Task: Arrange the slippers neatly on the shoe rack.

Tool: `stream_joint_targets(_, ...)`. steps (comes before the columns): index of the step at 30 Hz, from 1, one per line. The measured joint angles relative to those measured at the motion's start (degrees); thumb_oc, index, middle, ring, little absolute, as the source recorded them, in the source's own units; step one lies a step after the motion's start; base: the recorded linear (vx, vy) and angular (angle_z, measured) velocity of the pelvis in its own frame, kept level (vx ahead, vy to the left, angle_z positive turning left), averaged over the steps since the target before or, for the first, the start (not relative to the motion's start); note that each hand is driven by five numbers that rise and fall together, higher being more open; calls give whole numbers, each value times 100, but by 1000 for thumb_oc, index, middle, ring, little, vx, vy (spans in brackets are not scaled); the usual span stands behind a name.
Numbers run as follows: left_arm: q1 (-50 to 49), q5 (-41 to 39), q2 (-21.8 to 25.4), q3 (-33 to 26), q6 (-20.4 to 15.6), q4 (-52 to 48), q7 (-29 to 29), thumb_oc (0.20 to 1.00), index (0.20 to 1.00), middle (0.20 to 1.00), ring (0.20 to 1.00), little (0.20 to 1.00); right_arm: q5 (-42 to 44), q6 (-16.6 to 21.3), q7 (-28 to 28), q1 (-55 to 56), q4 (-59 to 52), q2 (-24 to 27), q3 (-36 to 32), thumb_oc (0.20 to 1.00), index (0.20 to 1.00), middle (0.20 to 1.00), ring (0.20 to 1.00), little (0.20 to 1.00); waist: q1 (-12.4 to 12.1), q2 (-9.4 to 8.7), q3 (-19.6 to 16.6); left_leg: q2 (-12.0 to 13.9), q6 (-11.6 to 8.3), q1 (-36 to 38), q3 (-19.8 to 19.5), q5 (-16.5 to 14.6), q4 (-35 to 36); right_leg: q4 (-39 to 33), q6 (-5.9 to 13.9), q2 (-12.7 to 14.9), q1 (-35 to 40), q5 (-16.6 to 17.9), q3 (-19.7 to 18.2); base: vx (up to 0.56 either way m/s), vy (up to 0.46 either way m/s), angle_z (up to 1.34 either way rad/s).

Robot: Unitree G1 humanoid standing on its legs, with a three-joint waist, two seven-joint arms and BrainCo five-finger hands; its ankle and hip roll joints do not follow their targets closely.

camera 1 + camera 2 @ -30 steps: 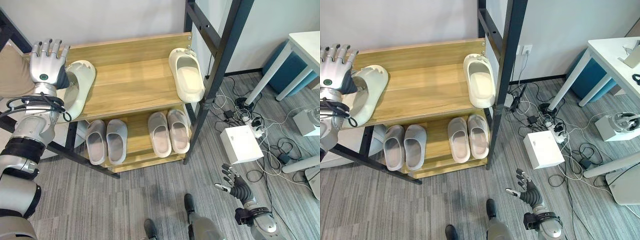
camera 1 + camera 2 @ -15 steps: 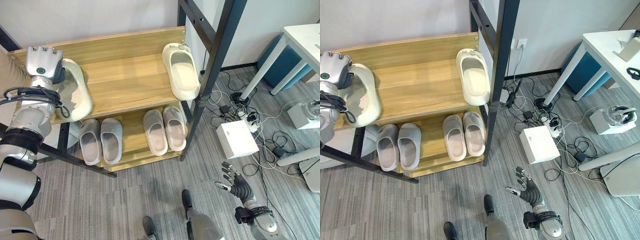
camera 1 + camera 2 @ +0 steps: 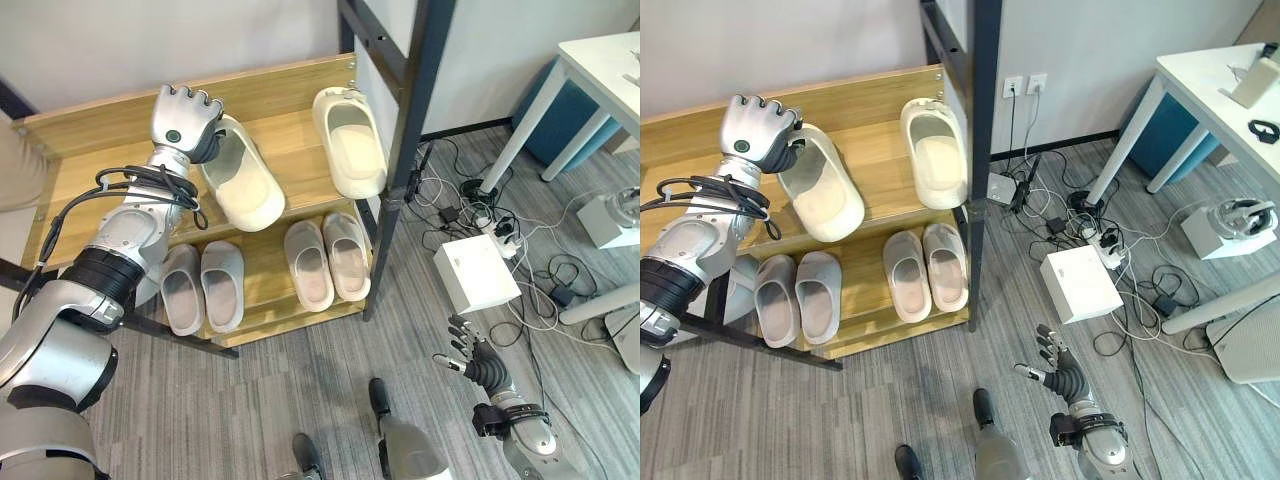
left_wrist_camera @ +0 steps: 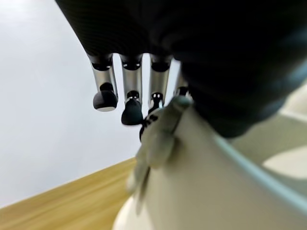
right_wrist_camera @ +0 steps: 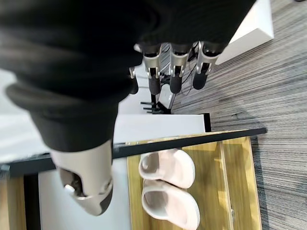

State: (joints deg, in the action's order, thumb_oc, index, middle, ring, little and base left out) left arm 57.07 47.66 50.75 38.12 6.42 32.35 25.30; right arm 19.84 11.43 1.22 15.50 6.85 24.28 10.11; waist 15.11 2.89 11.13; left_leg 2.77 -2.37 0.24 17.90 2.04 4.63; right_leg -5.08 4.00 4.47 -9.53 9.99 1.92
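Smooth cream slipper gripped by left robot hand.

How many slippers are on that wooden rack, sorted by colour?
Cream: 2, both on the top shelf, the cream slipper by the post and the cream slipper under the left hand.
Grey: 2, the grey pair on the lower shelf.
Pale pink-beige: 2, the pink-beige pair beside them.
Total: 6 slippers.

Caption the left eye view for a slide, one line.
Left hand grips a cream slipper on the shoe rack's top shelf beside its mate; right hand hangs open above the floor.
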Motion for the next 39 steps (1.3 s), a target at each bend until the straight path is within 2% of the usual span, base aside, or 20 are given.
stream_joint_targets(3, 13, 124, -145, 25, -28, 21, 2, 200, 200, 200, 200, 200, 49, 1, 22, 11, 17, 16, -19, 1000, 1000, 1000, 1000, 1000, 173, 124, 8, -2, -1, -6, 60, -2, 1, 0, 4, -17, -43, 11, -71, 1, -25, -15)
stream_joint_targets(8, 260, 132, -379, 260, -33, 168, 7, 200, 200, 200, 200, 200, 35, 44, 233, -189, 324, 64, -58, 1000, 1000, 1000, 1000, 1000, 227, 154, 12, 3, -3, -7, 186, -4, 2, 0, -28, -28, -106, 10, -176, 7, -36, -13)
stream_joint_targets(10, 404, 295, -644, 297, -30, 500, 95, 200, 200, 200, 200, 200, 72, 136, 270, -82, 397, 98, -232, 1000, 1000, 1000, 1000, 1000, 281, 228, 20, -11, -10, -23, 183, -9, 1, 0, -33, -20, -162, 11, -176, 34, -35, 1)
stream_joint_targets(12, 470, 296, -681, 321, -7, 747, 181, 200, 200, 200, 200, 200, 162, 179, 262, 55, 398, 148, -211, 1000, 1000, 1000, 1000, 1000, 285, 268, 4, -12, -19, -19, 185, -18, 33, 0, -32, -27, -135, 12, -198, 6, -6, -3)
stream_joint_targets(14, 776, 294, -679, 642, -15, 1114, 204, 200, 200, 200, 200, 200, 207, 181, 235, 162, 394, 146, -208, 1000, 1000, 1000, 1000, 1000, 316, 270, 3, -16, -19, -20, 193, -18, 35, 0, -27, -24, -135, 16, -205, 4, -7, -2)
stream_joint_targets(15, 835, 295, -656, 688, -27, 1167, 192, 642, 642, 642, 642, 642, 259, 182, 235, 184, 395, 146, -197, 1000, 1000, 1000, 1000, 1000, 335, 273, 1, -20, -19, -20, 202, -18, 34, 0, -27, -22, -140, 16, -213, 0, -21, -4)
stream_joint_targets(16, 863, 292, -658, 688, -26, 1198, 192, 1000, 1000, 1000, 1000, 1000, 279, 182, 233, 203, 395, 146, -185, 1000, 1000, 1000, 1000, 1000, 344, 274, 0, -21, -17, -19, 217, -19, 34, 0, -28, -20, -144, 17, -220, -3, -18, -4)
stream_joint_targets(26, 904, 288, -694, 684, -26, 1087, 168, 1000, 1000, 1000, 1000, 1000, 286, 187, 175, 186, 395, 146, -178, 1000, 1000, 1000, 1000, 1000, 311, 272, -5, -13, -15, 7, 168, -19, 36, 32, -20, -26, -87, 84, -175, 1, -10, 2)
stream_joint_targets(31, 903, 280, -696, 608, -17, 996, 160, 1000, 1000, 1000, 1000, 1000, 340, 183, 143, 128, 395, 147, -176, 1000, 1000, 1000, 1000, 1000, 193, 263, -59, -11, -14, 40, 136, -17, 38, 33, -34, -21, -39, 92, -146, -2, -8, 2)
stream_joint_targets(33, 889, 276, -696, 367, 9, 672, 158, 1000, 1000, 1000, 1000, 1000, 385, 181, 119, 111, 395, 147, -176, 1000, 1000, 1000, 1000, 1000, 151, 242, -72, -8, -18, 56, 59, -13, 38, 33, -40, -14, 15, 86, -76, -17, -17, 19)
stream_joint_targets(35, 735, 250, -691, -242, 23, -186, 162, 1000, 1000, 1000, 1000, 1000, 385, 166, 118, 112, 395, 144, -173, 1000, 1000, 1000, 1000, 1000, 38, 227, -95, -3, -18, 89, -32, -11, 38, 34, -44, -4, 94, 62, 5, -28, -17, 20)
stream_joint_targets(39, -116, 232, -695, -1104, -5, -1670, 230, 1000, 1000, 1000, 1000, 1000, 384, 128, 122, 125, 399, 122, -173, 1000, 1000, 1000, 1000, 1000, -31, 197, -283, 8, -18, 91, -167, -11, 37, 32, -61, 0, 156, 35, 127, -18, -10, 15)
